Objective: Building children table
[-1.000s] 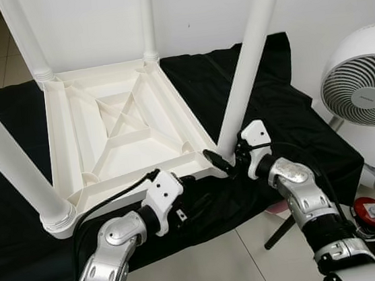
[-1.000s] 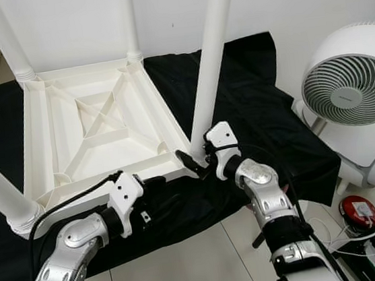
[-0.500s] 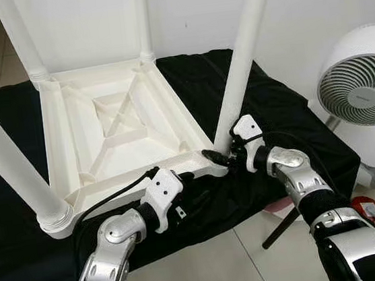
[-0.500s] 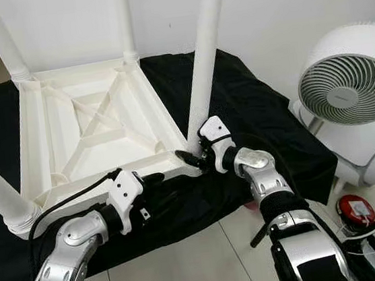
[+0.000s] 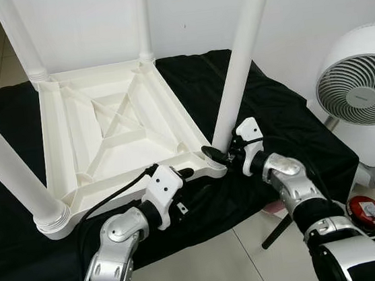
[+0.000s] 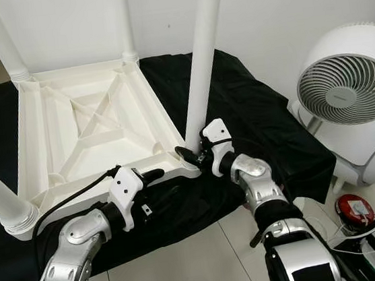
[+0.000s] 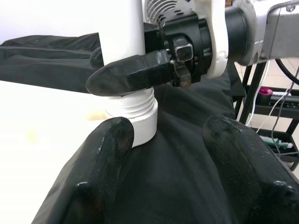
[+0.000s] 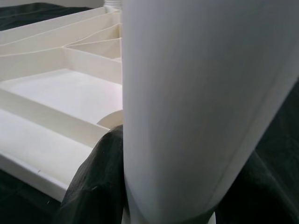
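The white plastic table point(image 5: 111, 183) lies upside down on a black cloth point(image 5: 286, 115), with its four legs pointing up. My right gripper point(image 5: 220, 156) is shut around the base of the near right leg point(image 5: 239, 60), just above its threaded collar point(image 7: 133, 116). In the right wrist view that leg point(image 8: 196, 93) stands right against one black finger point(image 8: 100, 182). My left gripper point(image 5: 191, 184) is open at the table's front rim, close to the same corner. Its fingers point(image 7: 105, 154) rest spread over the cloth with nothing between them.
A white round fan point(image 5: 362, 100) stands on the tiled floor to the right. A red object point(image 5: 366, 211), cables and a black stand leg point(image 5: 279, 228) lie below it. A white wall rises close behind the table.
My left gripper has stayed in place at the table's front rim, near the corner. The right gripper keeps its hold at the base of the leg. The camera has shifted slightly.
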Tool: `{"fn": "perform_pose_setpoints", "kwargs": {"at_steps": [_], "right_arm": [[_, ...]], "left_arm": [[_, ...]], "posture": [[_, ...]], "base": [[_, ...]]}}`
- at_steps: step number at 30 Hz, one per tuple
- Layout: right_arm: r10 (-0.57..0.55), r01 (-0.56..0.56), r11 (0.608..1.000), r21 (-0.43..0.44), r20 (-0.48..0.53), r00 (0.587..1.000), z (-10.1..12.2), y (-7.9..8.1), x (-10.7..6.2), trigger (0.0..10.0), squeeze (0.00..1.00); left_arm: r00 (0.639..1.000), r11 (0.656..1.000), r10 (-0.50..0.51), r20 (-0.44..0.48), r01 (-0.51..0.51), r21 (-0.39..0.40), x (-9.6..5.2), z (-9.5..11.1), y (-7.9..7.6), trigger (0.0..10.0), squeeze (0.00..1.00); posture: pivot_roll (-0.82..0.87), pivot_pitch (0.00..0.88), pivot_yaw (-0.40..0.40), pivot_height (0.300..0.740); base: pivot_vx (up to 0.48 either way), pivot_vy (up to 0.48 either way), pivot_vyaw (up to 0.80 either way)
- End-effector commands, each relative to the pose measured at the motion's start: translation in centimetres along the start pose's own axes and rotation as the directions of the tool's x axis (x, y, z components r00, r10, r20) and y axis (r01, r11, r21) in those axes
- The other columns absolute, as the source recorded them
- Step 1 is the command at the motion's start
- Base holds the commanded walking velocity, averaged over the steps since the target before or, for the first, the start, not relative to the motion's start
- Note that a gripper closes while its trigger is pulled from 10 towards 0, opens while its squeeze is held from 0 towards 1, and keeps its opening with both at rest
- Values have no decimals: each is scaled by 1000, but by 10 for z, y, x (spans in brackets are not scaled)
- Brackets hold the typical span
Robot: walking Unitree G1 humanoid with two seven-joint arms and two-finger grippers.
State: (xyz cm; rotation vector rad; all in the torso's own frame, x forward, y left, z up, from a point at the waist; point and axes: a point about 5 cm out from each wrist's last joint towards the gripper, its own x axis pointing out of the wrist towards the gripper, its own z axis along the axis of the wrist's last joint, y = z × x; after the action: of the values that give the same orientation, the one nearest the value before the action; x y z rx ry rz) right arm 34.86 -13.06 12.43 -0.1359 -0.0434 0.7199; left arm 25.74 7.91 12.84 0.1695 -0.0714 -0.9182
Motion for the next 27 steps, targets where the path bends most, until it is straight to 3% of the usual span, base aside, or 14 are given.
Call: {"fn": "perform_pose_setpoints", "kwargs": {"at_steps": [1, 3, 6, 8, 10, 14, 18, 24, 25, 27], "right_arm": [[-54, 55, 998, 25, -23, 998, -9, 1, -2, 10000, 0], [-54, 55, 998, 25, -23, 998, -9, 1, -2, 10000, 0], [-216, 213, 974, 83, 30, 976, -7, 7, -2, 10000, 0], [-216, 213, 974, 83, 30, 976, -7, 7, -2, 10000, 0], [-377, 367, 913, 178, 26, 926, -8, 16, -1, 10000, 0], [-456, 445, 872, 205, 11, 890, -10, 20, -1, 10000, 0], [-600, 587, 772, 245, -24, 800, -9, 23, -1, 10000, 0], [-587, 566, 781, 264, -1, 810, -2, 31, 4, 10000, 0], [-583, 561, 783, 268, 3, 813, -2, 31, 2, 10000, 1000], [-583, 561, 786, 260, 6, 813, -1, 29, -2, 10000, 1000]], "left_arm": [[966, 967, 256, -20, -256, -3, -1, -4, 10, 10000, 0], [966, 967, 256, -20, -256, -3, -1, -4, 10, 10000, 0], [966, 966, 259, -11, -259, -14, 2, -3, 6, 10000, 0], [966, 966, 259, -11, -259, -14, 2, -3, 6, 10000, 0], [970, 969, 244, -4, -244, -30, 5, -2, 3, 10000, 0], [971, 970, 240, -3, -240, -36, 6, -2, 2, 10000, 0], [972, 972, 234, -2, -233, -35, 9, -2, 1, 10000, 0], [975, 975, 221, 3, -220, -37, 12, -1, 0, 10000, 0], [976, 976, 217, 3, -216, -37, 12, 0, 0, 10000, 0], [977, 976, 213, 4, -213, -36, 13, 0, 0, 10000, 0]], "posture": [[25, 0, -89, 740], [25, 0, -89, 740], [20, 0, -91, 740], [20, 0, -91, 740], [15, 0, -92, 740], [12, 0, -93, 740], [8, 0, -92, 740], [2, 0, -86, 740], [3, 0, -85, 740], [3, 0, -85, 740]], "base": [[0, 0, 0], [0, 0, 0], [0, 0, 0], [0, 0, 0], [0, 0, 0], [0, 0, 0], [0, 0, 0], [0, 0, 0], [0, 0, 0], [0, 0, 0]]}}
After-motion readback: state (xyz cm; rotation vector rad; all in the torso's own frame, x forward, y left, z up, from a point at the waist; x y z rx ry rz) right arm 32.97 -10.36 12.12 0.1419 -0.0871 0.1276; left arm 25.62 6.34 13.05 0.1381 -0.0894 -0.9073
